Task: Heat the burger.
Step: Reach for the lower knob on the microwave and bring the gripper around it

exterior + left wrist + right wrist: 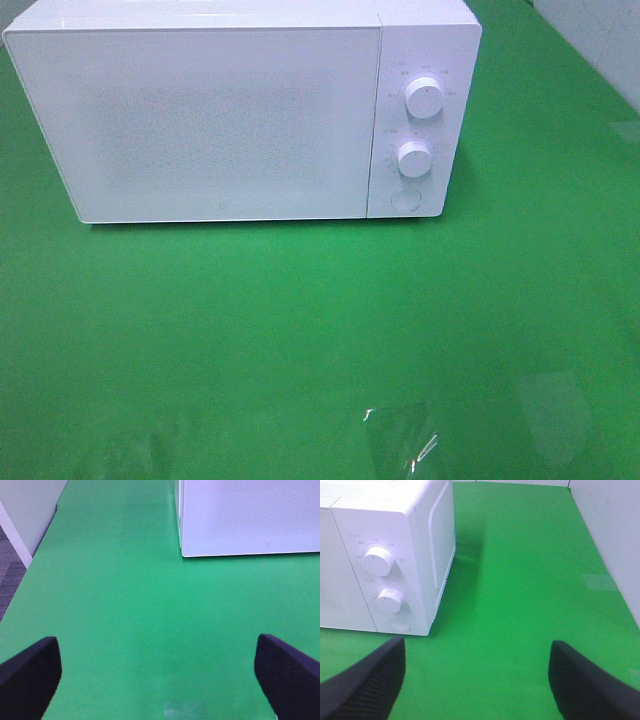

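Near the back edge of the bench [300, 340] sits the microwave [220, 120], door closed; left gripper [157, 667] and right gripper [476, 667] hover high, fingers apart.

The left gripper [159, 677] hung with its black jaws spread wide apart and nothing between them, and the right gripper [479, 682] hung likewise, jaws gaping wide and empty.

White microwave [220, 120], green tabletop [300, 340]
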Controlling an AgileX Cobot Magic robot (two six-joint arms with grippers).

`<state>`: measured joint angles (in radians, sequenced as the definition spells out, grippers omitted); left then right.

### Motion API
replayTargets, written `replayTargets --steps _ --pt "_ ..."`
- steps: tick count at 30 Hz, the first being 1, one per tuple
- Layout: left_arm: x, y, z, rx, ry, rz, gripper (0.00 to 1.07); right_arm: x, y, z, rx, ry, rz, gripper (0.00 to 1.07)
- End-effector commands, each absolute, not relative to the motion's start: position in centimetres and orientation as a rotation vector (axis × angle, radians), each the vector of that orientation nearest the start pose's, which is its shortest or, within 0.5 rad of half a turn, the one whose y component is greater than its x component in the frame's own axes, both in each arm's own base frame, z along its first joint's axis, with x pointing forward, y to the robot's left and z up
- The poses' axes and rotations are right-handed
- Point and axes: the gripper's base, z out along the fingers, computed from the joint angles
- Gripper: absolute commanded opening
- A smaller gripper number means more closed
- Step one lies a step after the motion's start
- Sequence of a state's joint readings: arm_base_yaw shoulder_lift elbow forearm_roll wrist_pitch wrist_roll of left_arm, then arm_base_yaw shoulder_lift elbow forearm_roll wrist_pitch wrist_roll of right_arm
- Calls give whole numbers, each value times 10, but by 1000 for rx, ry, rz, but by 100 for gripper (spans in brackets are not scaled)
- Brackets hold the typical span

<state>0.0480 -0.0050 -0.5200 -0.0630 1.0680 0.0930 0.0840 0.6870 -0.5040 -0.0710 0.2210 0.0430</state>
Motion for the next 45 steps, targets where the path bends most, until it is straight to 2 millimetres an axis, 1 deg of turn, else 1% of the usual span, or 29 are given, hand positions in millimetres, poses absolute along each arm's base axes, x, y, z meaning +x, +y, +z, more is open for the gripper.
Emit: replayTargets --steps 1,2,3,6,7,10,11,14,16,18,19,20,23,24,25,26,27,29,30,31,34,36,37,38,39,40,41,42,45 --pt "-11 -6 281 45 2010 18 98 162 13 290 -96 1835 35 76" --pt "-11 -6 281 45 2010 18 98 162 13 290 -96 1835 35 76" --pt "-11 -6 281 45 2010 18 98 170 14 284 -97 1810 42 76" --pt "-11 -6 281 45 2010 18 98 177 15 278 -100 1774 49 76" --pt "-11 -6 281 45 2010 18 98 185 16 270 -104 1751 54 76" --pt "-11 -6 281 45 2010 18 98 191 17 262 -121 1738 47 76" --pt "-11 -6 281 45 2012 18 98 198 19 256 -147 1725 33 76" --pt "-11 -6 281 45 2012 18 98 205 19 251 -155 1712 21 76" --pt "-11 -6 281 45 2012 18 98 211 18 246 -146 1709 4 76" --pt "-11 -6 281 45 2012 18 98 223 18 237 -93 1692 -45 76" --pt "-11 -6 281 45 2012 18 98 223 18 237 -93 1692 -45 76" --pt "-11 -6 281 45 2012 18 98 227 27 233 -117 1666 -68 76" --pt "-11 -6 281 45 2012 18 98 229 31 232 -127 1647 -76 76" --pt "-11 -6 281 45 2012 18 98 232 43 227 -143 1627 -84 76" --pt "-11 -6 281 45 2012 18 98 232 43 227 -143 1627 -84 76" --pt "-11 -6 281 45 2012 18 98 234 51 222 -118 1610 -79 76" --pt "-11 -6 281 45 2012 18 98 234 51 222 -118 1610 -79 76" --pt "-11 -6 281 45 2012 18 98 236 68 210 -82 1580 -75 76" --pt "-11 -6 281 45 2012 18 98 236 68 210 -82 1580 -75 76" --pt "-11 -6 281 45 2012 18 98 235 77 205 -76 1569 -69 76" --pt "-11 -6 281 45 2012 18 98 235 81 202 -68 1568 -73 76" --pt "-11 -6 281 45 2012 18 98 233 99 190 -69 1583 -62 76" --pt "-11 -6 281 45 2012 18 98 233 99 190 -69 1583 -62 76" --pt "-11 -6 281 45 2012 18 98 233 108 185 -83 1592 -56 76" --pt "-11 -6 281 45 2012 18 98 233 108 185 -83 1592 -56 76" --pt "-11 -6 281 45 2012 18 98 234 118 179 -98 1595 -52 76" --pt "-11 -6 281 45 2012 18 98 234 118 179 -98 1595 -52 76" --pt "-11 -6 281 45 2012 18 98 236 127 175 -110 1602 -43 76" --pt "-11 -6 281 45 2012 18 98 239 132 172 -116 1606 -38 76"
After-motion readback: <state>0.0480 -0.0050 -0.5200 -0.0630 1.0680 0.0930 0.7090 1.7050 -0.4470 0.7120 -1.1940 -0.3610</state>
